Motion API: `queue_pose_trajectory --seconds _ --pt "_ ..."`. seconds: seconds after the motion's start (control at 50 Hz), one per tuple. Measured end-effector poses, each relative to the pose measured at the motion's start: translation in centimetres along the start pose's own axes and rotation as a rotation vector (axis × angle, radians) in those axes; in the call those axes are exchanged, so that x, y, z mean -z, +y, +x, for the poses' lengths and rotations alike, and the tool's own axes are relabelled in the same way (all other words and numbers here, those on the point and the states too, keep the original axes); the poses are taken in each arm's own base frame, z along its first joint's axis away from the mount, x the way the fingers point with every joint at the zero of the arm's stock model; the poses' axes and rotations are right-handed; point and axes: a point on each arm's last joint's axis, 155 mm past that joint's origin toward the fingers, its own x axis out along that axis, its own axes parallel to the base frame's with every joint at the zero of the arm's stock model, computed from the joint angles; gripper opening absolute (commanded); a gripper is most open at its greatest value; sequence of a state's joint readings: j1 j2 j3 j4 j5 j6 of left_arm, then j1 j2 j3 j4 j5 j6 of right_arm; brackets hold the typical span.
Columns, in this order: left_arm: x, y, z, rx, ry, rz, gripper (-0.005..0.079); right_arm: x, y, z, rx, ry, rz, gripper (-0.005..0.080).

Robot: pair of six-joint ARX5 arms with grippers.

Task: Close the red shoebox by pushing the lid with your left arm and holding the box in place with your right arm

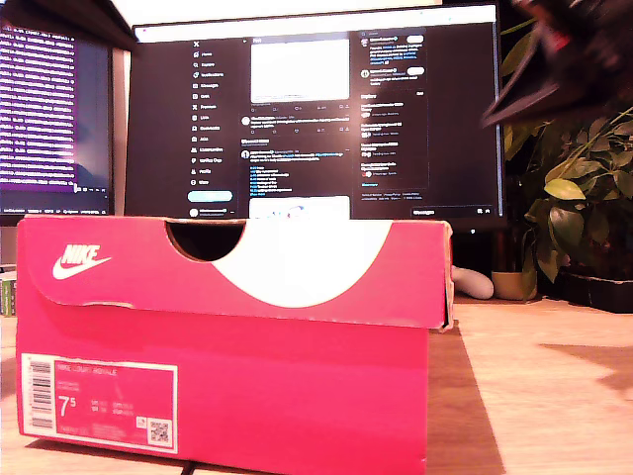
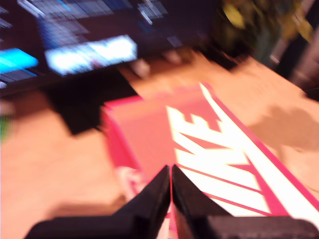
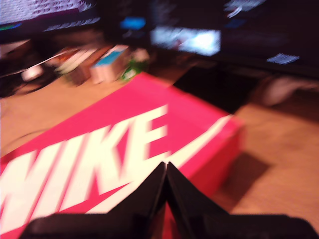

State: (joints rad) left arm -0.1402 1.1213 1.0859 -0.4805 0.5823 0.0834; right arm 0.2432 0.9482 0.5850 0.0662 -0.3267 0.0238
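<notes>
One wooden desk (image 1: 534,396) carried everything, and behind it stood two monitors (image 1: 316,119), both lit. One red shoebox (image 1: 227,346) sat on the desk with its lid (image 1: 237,262) down over the body, and it was the only box of its kind I could count. In both wrist views it lay just beyond and beneath the fingertips, well clear of them.

The exterior view showed the box end-on, with its size label (image 1: 99,394) and the round finger notch in the lid; neither wrist view showed those. The wrist views instead gave the lid's top with its big white lettering (image 3: 89,154). The exterior view also held one leafy plant (image 1: 574,198) at its right, and a dark, blurred arm (image 1: 554,59) at its upper right; I could not tell which arm it was.

My first gripper (image 2: 171,172) had its two fingers pressed together, holding nothing. My second gripper (image 3: 166,167) was likewise pinched closed and empty. The second wrist view alone showed a few small cartons (image 3: 107,62) past the box.
</notes>
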Motion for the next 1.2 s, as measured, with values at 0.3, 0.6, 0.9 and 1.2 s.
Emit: queue_pose_trajectory --seconds 0.3,0.6,0.9,1.2 --pt "3.9 3.7 -3.6 -0.122 -0.035 -0.072 -0.0019 -1.8 -3.1 -3.5 0.153 -0.057 -0.037 -0.0012" --pt "4.3 3.4 -6.5 -0.183 -0.125 -0.036 -0.0019 -2.7 -5.5 -7.1 0.297 -0.149 -0.048 -0.0012" --pt "4.0 4.1 -8.2 -0.252 -0.193 -0.015 -0.0019 -3.2 -7.8 -10.2 0.424 -0.217 -0.047 -0.0012" --pt "7.7 3.6 -7.6 -0.244 -0.206 -0.068 -0.0019 0.9 -7.8 -11.6 0.451 -0.225 0.036 -0.0012"
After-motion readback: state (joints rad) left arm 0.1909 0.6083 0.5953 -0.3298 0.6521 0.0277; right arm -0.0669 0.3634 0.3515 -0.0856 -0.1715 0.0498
